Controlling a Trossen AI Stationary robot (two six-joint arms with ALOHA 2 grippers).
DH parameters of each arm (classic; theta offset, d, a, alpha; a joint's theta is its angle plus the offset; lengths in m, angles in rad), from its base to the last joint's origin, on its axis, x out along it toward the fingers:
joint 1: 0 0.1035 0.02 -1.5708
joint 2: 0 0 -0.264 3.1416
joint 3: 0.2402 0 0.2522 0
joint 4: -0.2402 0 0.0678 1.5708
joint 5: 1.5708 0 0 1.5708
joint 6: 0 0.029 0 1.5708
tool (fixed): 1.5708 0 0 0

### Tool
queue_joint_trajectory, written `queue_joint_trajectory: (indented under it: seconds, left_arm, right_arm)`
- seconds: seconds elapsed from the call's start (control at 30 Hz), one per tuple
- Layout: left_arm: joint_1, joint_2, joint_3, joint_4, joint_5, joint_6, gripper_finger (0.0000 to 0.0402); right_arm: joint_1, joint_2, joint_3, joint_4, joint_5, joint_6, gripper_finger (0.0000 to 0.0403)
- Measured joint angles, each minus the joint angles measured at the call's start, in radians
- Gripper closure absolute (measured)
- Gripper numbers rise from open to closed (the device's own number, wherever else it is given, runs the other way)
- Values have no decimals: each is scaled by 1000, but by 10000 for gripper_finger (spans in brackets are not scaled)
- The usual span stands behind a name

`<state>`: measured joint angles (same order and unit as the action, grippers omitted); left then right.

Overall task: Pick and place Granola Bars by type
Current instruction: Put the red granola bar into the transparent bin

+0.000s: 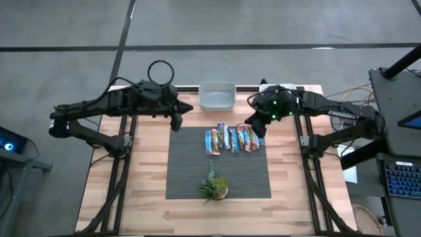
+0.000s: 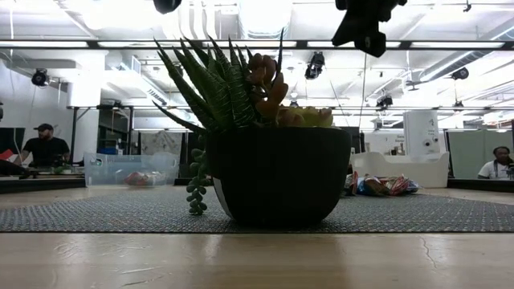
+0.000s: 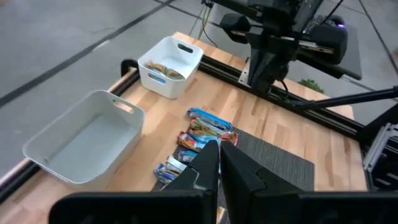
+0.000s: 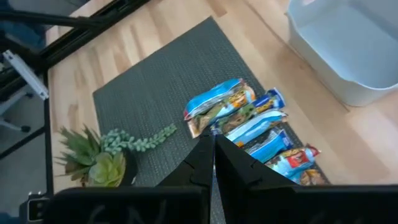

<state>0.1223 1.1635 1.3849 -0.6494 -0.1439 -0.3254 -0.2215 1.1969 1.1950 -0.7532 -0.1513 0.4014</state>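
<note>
The right hand hovered nearly closed and empty well above the bars on the mat. It probably needed to open wider, then take one end bar only.

The only lettering that shows is white print along the right arm in the high view, which seems to begin "TROSS", though it is too small to make out for sure. The wrappers of the Granola Bars carry coloured printing in the right wrist view, but no word or brand on them can be made out. Nothing else in any view, neither the bins nor the room's far walls, bears legible text.
</note>
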Motion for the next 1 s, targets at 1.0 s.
queue_joint_trajectory:
  seconds: [1.0]
  left_arm:
    - [-2, 183, 1, 187, 11, -123, 396]
  right_arm:
    - [40, -5, 0, -9, 85, -17, 394]
